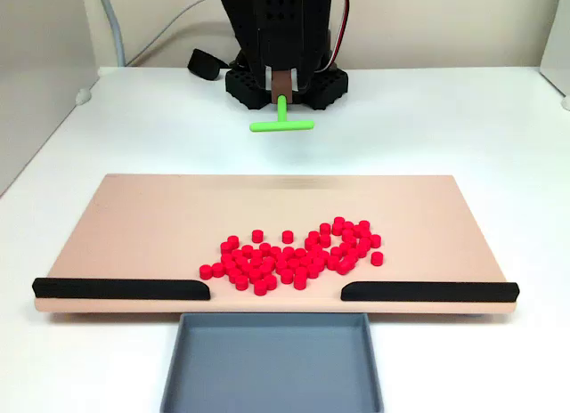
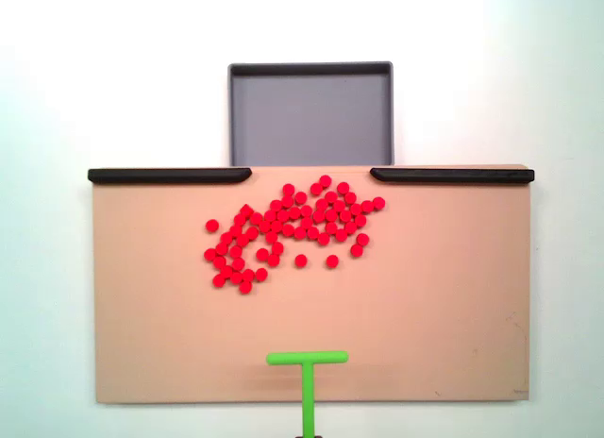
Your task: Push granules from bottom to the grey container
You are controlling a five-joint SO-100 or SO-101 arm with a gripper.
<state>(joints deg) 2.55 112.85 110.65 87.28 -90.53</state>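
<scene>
Several dozen tiny bright red cylindrical granules (image 1: 294, 257) (image 2: 288, 232) lie in one loose cluster on the flat beige rectangular board (image 1: 142, 230) (image 2: 425, 306), bunched toward the board edge that faces the tray; a few strays sit just apart from the main mass on its far side. None seen inside the shallow slate-grey rectangular container with low raised rims (image 1: 272, 367) (image 2: 311, 112), which sits just off that board edge, lined up with the gap between two black strips. Left black strip (image 1: 120, 290) (image 2: 170, 175) and right black strip (image 1: 429, 291) (image 2: 451, 175), named as each fixed view shows them, run along the same edge; the cluster lies near the opening between them, some granules close to the strip ends. A bright green T-shaped plastic tool (image 1: 281, 122) (image 2: 308, 362) is well apart from the granules, crossbar toward them; seen from above, the crossbar lies over the board's opposite edge, stem running off the frame. The black gripper (image 1: 281, 91) pinches the tool's stem, claw closed on it. Black arm base (image 1: 283, 85) stands on the white table (image 1: 463, 119) (image 2: 113, 70) behind the board.
</scene>
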